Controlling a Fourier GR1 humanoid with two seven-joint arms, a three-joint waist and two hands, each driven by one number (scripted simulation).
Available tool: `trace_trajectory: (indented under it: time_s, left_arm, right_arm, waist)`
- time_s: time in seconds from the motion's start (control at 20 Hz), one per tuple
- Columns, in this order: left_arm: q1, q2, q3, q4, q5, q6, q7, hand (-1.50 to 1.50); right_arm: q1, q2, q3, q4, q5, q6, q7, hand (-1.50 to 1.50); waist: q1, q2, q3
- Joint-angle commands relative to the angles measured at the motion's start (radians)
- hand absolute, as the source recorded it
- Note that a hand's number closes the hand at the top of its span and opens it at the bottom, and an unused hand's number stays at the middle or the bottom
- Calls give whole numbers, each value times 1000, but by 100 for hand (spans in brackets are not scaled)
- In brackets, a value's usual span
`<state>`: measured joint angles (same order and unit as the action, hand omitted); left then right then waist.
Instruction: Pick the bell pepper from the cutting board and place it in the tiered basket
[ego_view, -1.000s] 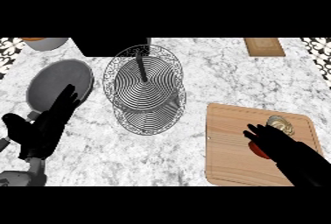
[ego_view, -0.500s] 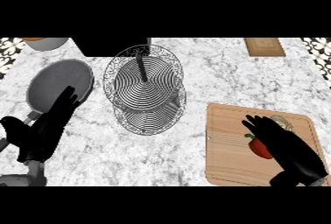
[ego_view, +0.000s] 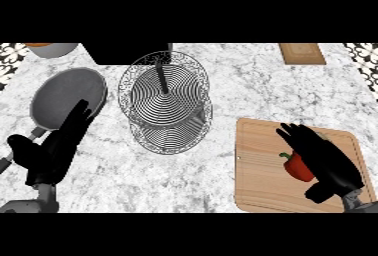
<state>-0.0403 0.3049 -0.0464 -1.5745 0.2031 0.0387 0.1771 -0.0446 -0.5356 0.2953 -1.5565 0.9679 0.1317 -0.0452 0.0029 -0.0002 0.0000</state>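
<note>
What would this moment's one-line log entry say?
right hand: open, beside red bell pepper on wooden cutting board | left hand: open, resting | wire tiered basket: no pepper yet

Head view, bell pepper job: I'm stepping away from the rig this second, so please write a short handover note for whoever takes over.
Left hand: open, resting at the left beside the grey pan, holding nothing.
Right hand: open, fingers straight, lying over the right side of the bell pepper; no closed grasp visible.
Bell pepper: on the cutting board, at the right, not lifted as far as I can tell.
Tiered basket: middle of the counter, left of the board.
Done: right hand is at the pepper.
Left: grasp it, lift, carry it to the basket, set it in.
</note>
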Motion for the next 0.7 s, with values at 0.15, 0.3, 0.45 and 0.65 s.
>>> trace_trajectory:
  time_s: [0.15,0.3,0.45,0.65]
  left_arm:
    - [-40,-23,18,44,-22,-11,-2,0]
    - [17,-25,33,9,-34,-31,-14,0]
    - [-5,-15,50,-18,-20,-40,33,0]
    - [-23,-47,33,-5,-43,-27,30,0]
  right_arm:
    - [-56,50,43,159,54,88,-40,150]
    - [-15,-15,20,24,112,112,-56,150]
    - [9,18,48,129,189,-33,-113,150]
    - [36,29,33,118,218,-105,-132,150]
  waist:
    - [3,2,0]
    - [-2,0,0]
    - [-1,0,0]
    - [-3,0,0]
